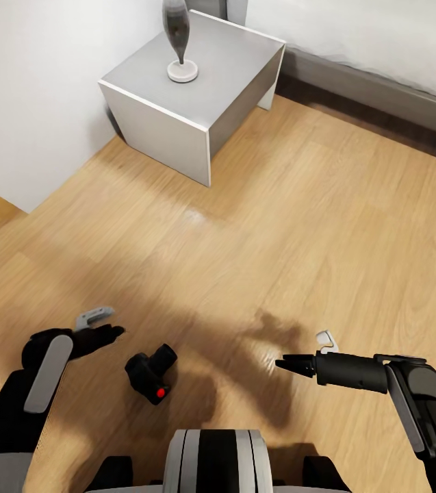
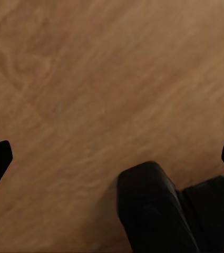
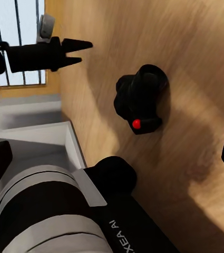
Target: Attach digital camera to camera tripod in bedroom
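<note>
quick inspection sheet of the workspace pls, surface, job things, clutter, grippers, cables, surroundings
surface: light wood plank floor, bare around the arms
job's things: digital camera lying on the floor between the arms, red button showing; tripod not seen
clutter: vase on the white side table
grippers: left gripper empty, beside the camera; right gripper empty, jaws wide open
cables: nothing seen
surroundings: white wall, bed
</note>
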Robot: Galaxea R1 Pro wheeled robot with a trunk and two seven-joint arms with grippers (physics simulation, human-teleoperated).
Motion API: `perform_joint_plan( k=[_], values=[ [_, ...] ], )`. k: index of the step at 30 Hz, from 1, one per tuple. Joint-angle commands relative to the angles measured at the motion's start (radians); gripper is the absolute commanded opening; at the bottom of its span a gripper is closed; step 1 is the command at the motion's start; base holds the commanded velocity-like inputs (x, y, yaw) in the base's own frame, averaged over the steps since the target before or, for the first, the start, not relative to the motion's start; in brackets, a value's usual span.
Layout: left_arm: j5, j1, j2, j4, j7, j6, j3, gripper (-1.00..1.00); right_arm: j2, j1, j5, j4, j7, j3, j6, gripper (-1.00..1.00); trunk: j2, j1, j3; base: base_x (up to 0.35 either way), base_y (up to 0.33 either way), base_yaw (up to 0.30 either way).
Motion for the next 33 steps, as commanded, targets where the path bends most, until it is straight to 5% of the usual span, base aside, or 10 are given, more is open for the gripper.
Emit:
perform_joint_plan(
  k=[1, 5, 6, 10, 17, 33],
  values=[
    [0.016, -0.006, 0.006, 0.005, 0.01, 0.009, 0.006, 1.0, 0.0, 0.0, -0.002, 0.0, 0.002, 0.0, 0.006, 1.0, 0.0, 0.0, -0.001, 0.0, 0.0, 0.0],
    [0.035, -0.029, 0.029, 0.027, 0.01, 0.032, 0.028, 1.0, 0.0, 0.0, -0.002, 0.0, 0.002, -0.001, 0.006, 1.0, 0.0, 0.0, -0.001, 0.0, 0.0, 0.0],
    [0.079, -0.358, 0.132, 0.111, 0.01, 0.053, 0.067, 1.0, -0.001, 0.0, -0.002, 0.0, 0.002, -0.001, 0.006, 1.0, 0.0, 0.0, -0.001, 0.0, 0.0, 0.0],
    [0.102, -0.372, 0.149, 0.097, 0.012, 0.056, 0.078, 1.0, -0.001, 0.0, -0.002, 0.0, 0.002, -0.002, 0.006, 1.0, 0.0, 0.0, -0.001, 0.0, 0.0, 0.0],
    [0.094, -0.381, 0.154, 0.034, 0.019, 0.058, 0.083, 1.0, -0.001, 0.0, -0.002, 0.0, 0.002, -0.001, 0.006, 1.0, 0.0, 0.0, -0.001, 0.0, 0.0, 0.0],
    [0.005, -0.382, 0.155, 0.002, 0.021, 0.054, 0.078, 1.0, 0.0, 0.0, -0.005, 0.0, 0.002, -0.001, 0.006, 1.0, 0.0, 0.0, -0.001, 0.0, 0.0, 0.0]
  ],
)
